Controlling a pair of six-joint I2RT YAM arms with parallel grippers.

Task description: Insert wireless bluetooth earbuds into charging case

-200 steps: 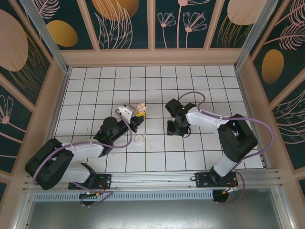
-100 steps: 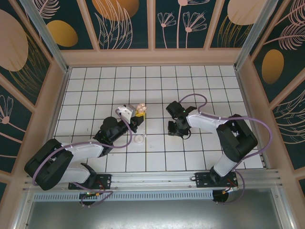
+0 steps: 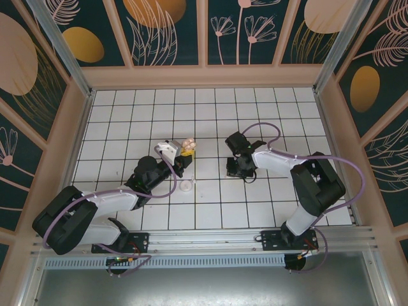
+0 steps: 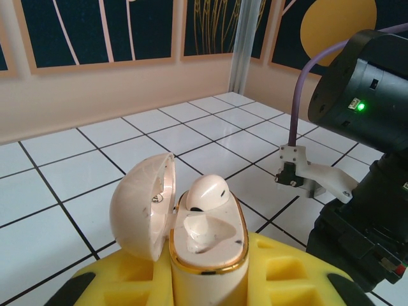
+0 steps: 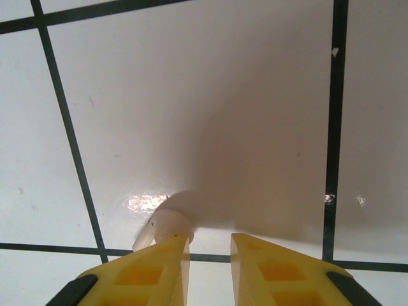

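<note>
The left gripper (image 4: 207, 280) holds the charging case (image 4: 207, 252) with its yellow fingers (image 4: 121, 280) clamped on the lower body. The case stands upright with its mouth facing up. I judge this is to keep the sockets steady and reachable from above. The lid (image 4: 143, 204) hangs open on its hinge to the left in the wrist view, clear of the sockets. The long axis of the case's oval top runs away from the wrist camera.

One wireless earbud (image 4: 205, 191) sits in the far socket, rounded head up and stem down in the well, so its long axis is roughly upright. A small dark dot on it faces right. The near socket (image 4: 210, 231) is empty, so half the task looks done.

In the top view, a small whitish round piece (image 3: 185, 186) lies on the table (image 3: 127, 115) just near of the case, between the two arms.

Further right, the right gripper (image 5: 210, 255) points straight down at the white tiles. Its fingers (image 5: 159, 271) stand close together with a narrow gap, and nothing shows in that gap. The second earbud (image 5: 162, 223) lies on the table at the tip of the left-hand finger in the wrist view, touching it or just beside it. It is blurred, and I cannot tell whether it is pinched. It seems to lie flat, its long axis running diagonally from lower left to upper right, with the rounded end toward the upper right. A clean grasp probably needs it centred in the gap.
</note>
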